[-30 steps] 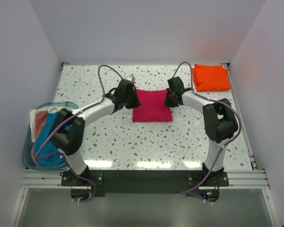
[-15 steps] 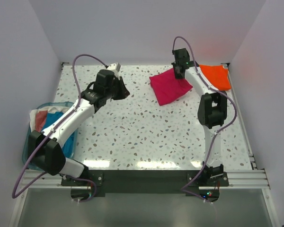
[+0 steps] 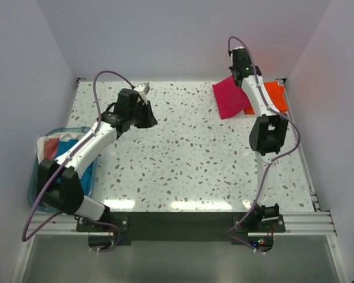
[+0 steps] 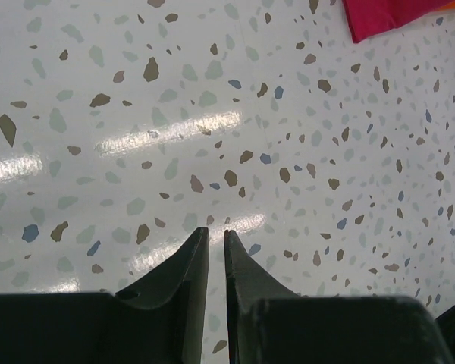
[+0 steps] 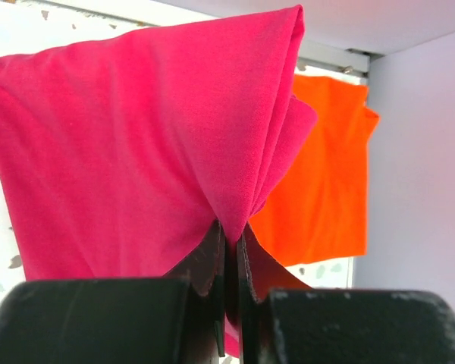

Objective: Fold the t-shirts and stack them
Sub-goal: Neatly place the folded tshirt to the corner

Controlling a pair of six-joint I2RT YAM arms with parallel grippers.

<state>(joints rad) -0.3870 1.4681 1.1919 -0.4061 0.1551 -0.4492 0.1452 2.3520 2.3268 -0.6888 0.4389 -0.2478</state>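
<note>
Since a moment ago the right arm has carried the pink shirt (image 3: 229,99) farther toward the back right corner, where it hangs lifted off the table (image 3: 183,159), its edge crossing in front of the folded orange shirt (image 3: 275,97) lying there. Its right gripper (image 5: 229,235) is clamped tight on a bunched fold of the pink cloth. Over at the back left, the left gripper (image 4: 216,232) holds nothing, fingers a narrow slit apart above bare speckled tabletop.
</note>
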